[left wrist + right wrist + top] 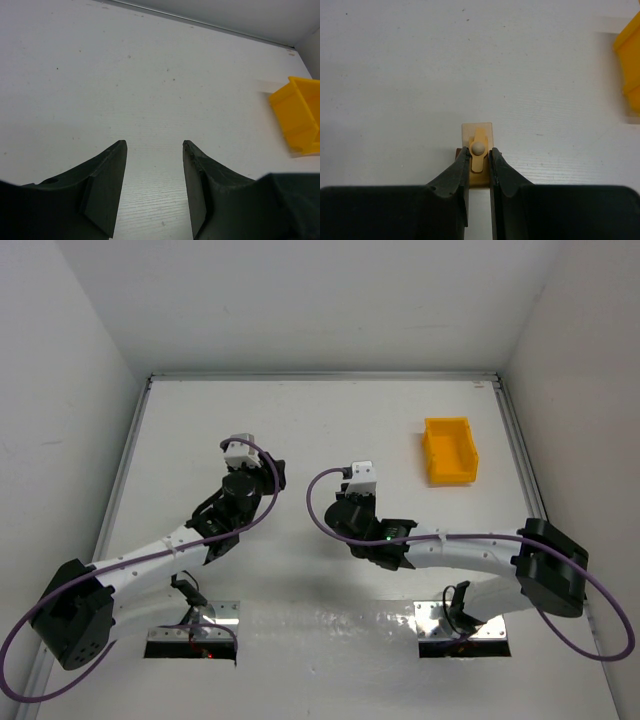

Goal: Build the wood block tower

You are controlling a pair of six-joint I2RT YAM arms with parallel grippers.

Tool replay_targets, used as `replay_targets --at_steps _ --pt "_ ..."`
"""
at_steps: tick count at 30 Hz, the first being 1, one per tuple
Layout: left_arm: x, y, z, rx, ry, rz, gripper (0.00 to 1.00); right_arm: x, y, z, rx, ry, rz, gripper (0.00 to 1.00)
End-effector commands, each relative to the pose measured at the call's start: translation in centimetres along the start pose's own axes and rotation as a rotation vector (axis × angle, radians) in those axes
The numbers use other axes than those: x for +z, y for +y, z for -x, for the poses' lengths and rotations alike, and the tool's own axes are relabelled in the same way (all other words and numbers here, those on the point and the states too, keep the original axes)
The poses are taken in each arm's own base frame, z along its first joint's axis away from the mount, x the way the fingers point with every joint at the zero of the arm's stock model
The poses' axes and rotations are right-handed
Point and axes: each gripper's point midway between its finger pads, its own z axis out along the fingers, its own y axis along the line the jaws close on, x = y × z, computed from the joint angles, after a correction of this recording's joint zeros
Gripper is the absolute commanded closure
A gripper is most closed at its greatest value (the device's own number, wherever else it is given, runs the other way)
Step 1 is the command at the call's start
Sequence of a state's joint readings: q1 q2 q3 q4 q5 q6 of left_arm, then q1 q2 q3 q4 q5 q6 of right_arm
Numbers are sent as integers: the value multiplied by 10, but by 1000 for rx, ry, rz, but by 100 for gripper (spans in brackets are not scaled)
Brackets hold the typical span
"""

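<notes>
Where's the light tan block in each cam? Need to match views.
Top external: not visible; hidden under the right gripper.
Left wrist: not in it.
Right wrist: light tan block at low centre, its knobbed top pinched at the fingertips.
Shared landmark: yellow bin, upper right in the top view, at the right edge in both wrist views.

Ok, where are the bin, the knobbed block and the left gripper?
Bin [452,474]: top view, on its near wall.
Knobbed block [477,147]: right wrist view, on its knob.
Left gripper [154,145]: left wrist view, between its fingers.
</notes>
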State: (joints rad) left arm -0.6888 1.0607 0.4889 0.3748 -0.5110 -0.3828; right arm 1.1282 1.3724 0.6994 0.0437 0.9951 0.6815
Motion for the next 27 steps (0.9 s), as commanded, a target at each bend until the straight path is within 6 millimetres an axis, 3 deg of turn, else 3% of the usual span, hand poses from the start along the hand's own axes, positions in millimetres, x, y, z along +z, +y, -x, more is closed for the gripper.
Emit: replay_targets --at_steps 1,27 --pt "1 -12 11 -28 -34 -37 54 -1 4 14 40 -39 -3 90" --pt "0 -13 14 -32 -41 -42 55 0 2 11 47 -40 -9 76"
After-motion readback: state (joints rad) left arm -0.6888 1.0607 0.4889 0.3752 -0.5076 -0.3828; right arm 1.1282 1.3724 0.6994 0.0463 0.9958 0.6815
